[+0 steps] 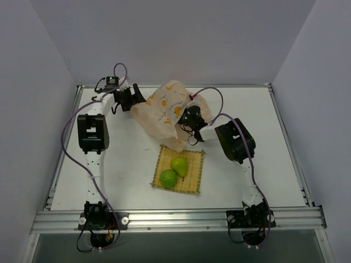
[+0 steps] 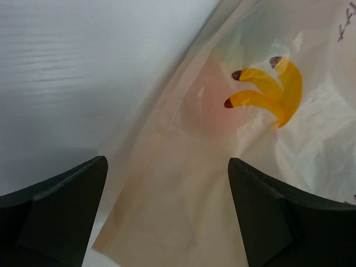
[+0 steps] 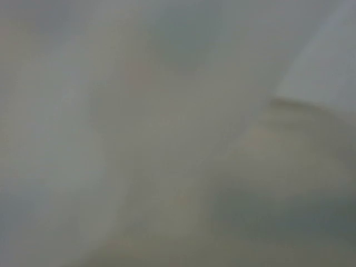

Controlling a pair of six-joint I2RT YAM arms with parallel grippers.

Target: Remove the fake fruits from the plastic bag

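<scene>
The plastic bag [image 1: 164, 107], pale peach with banana prints, lies crumpled at the back middle of the table. My left gripper [image 1: 136, 97] is at its left edge. In the left wrist view it [image 2: 167, 161] stands open, with the bag [image 2: 222, 183] lying between the fingers [image 2: 67, 206] and untouched by them. A faint reddish patch [image 2: 207, 100] shows through the film. My right gripper [image 1: 185, 126] is pushed into the bag's right side, its fingertips hidden. The right wrist view shows only blurred plastic [image 3: 167, 139]. A green pear [image 1: 179, 165] and a round green fruit [image 1: 168, 177] rest on the yellow mat [image 1: 193, 186].
The yellow woven mat sits in front of the bag, between the two arms. White walls close in the table on the left, back and right. The metal rail [image 1: 175, 219] with the arm bases runs along the near edge.
</scene>
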